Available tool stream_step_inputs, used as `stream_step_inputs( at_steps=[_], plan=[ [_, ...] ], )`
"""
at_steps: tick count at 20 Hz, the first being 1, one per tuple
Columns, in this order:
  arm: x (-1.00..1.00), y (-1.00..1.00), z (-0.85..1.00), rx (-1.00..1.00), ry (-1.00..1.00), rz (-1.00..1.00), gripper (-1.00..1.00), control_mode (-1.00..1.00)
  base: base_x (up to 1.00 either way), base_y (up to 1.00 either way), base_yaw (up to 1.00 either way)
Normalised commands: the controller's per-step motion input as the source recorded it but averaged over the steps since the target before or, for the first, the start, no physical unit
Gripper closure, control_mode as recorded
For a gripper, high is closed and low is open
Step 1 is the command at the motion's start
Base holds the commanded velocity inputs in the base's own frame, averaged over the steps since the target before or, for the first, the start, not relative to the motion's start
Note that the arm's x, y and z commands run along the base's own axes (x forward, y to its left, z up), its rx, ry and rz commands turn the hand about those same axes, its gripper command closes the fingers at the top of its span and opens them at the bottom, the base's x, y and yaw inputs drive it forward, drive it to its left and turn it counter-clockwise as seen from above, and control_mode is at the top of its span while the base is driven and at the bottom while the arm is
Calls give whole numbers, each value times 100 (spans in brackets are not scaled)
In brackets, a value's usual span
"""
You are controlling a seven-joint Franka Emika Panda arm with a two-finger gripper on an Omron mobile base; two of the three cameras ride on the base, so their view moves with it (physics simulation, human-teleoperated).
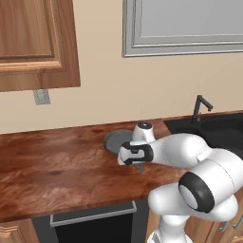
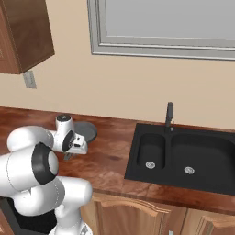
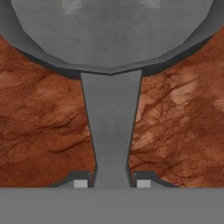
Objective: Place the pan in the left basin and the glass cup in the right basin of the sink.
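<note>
The pan [image 3: 109, 30] is a round dark grey skillet lying flat on the wooden counter, its handle [image 3: 111, 118] pointing toward the hand. My gripper [image 3: 112, 181] is low over the handle's end, with a fingertip pressed against each side of it, shut on the handle. From the base cameras the pan [image 1: 115, 140] [image 2: 88, 131] lies partly behind the wrist, left of the sink [image 2: 137, 158]. The narrow left basin [image 2: 151, 149] and the wide right basin [image 2: 204, 153] hold nothing but their drains. The glass cup is out of view.
A slim dark faucet [image 2: 169, 117] [image 1: 200, 107] stands at the sink's back edge. The wooden counter [image 1: 52, 166] stretches left of the pan. A wall cabinet [image 1: 33, 42] hangs above it, and a window frame [image 2: 165, 27] sits above the sink.
</note>
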Motion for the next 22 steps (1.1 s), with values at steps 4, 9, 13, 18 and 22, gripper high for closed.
stream_step_inputs(
  at_steps=[4, 9, 13, 18, 22],
  plan=[
    [-7, -9, 1, 0, 0, 0, 100, -100, 0, 0, 0],
    [-7, -11, 9, 1, 0, 0, 100, -100, 0, 0, 0],
    [-12, -14, 17, 4, -2, 0, 100, -100, 0, 0, 0],
    [-15, -14, 21, 6, -10, 0, 100, -100, 0, 0, 0],
    [-16, -17, 23, 6, -13, 0, 100, -100, 0, 0, 0]
  ],
)
